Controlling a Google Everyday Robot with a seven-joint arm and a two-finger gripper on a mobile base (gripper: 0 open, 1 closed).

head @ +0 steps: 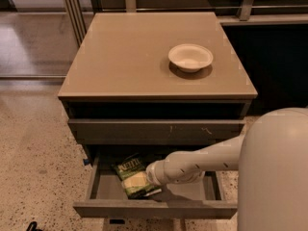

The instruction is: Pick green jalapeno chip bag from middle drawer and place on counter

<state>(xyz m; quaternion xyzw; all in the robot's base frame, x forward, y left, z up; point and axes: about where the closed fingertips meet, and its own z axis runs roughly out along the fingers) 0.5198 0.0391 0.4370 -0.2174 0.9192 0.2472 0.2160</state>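
The middle drawer (155, 209) stood pulled out at the bottom centre of the frame. The green jalapeno chip bag (129, 168) lay flat on its grey tray, in the left half. The white arm (207, 159) reached in from the lower right, and the gripper (146, 178) was over the middle of the bag, low inside the drawer. Whether it held the bag, or how wide it was, I could not tell. On the counter (139, 52) above, a white bowl (190, 57) sat toward the upper right.
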